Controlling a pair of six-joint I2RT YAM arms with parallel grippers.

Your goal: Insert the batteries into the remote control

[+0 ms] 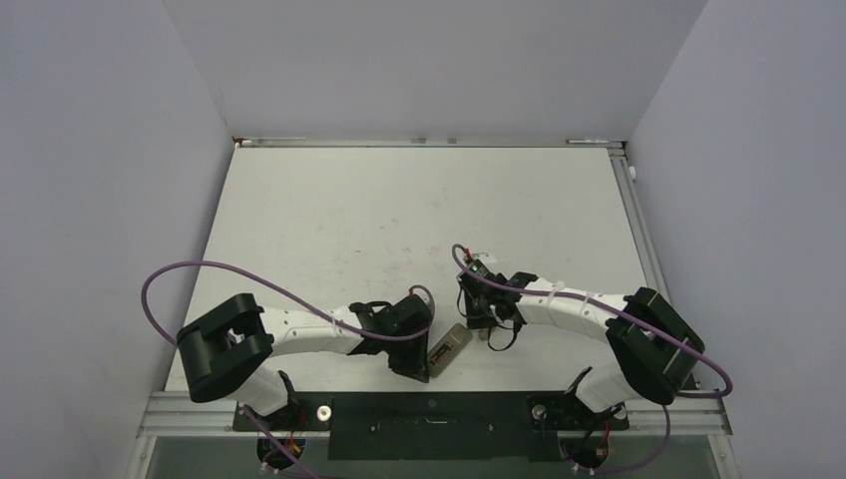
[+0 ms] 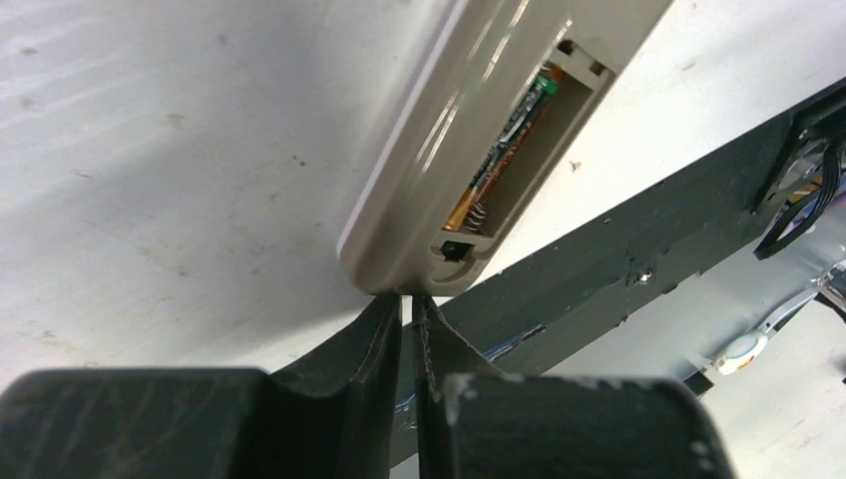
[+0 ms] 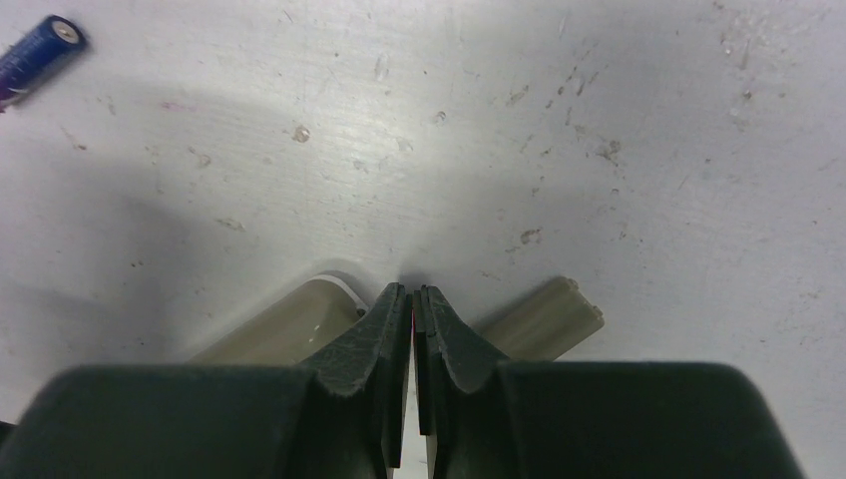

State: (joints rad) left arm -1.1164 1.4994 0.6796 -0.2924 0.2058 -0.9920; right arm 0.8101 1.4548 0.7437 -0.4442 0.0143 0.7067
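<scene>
Tabletop (image 1: 399, 210), white and scuffed, enclosed on three sides by pale lilac walls (image 1: 429, 60); black mounting plate (image 1: 429, 411) along its near edge. Remote control (image 1: 449, 346) lies back-up by the middle of the near edge, with its recess open and the brownish-gold battery (image 2: 504, 150) seated inside. Left gripper (image 2: 409, 304), fingers pressed together, sits at the remote's end, touching or nearly so. Right gripper (image 3: 411, 297), also pressed together, hangs just beside the remote's other end. Purple-blue battery (image 3: 35, 55) rests on bare table, well apart. Purple cables (image 1: 200, 271) loop beside the arms.
</scene>
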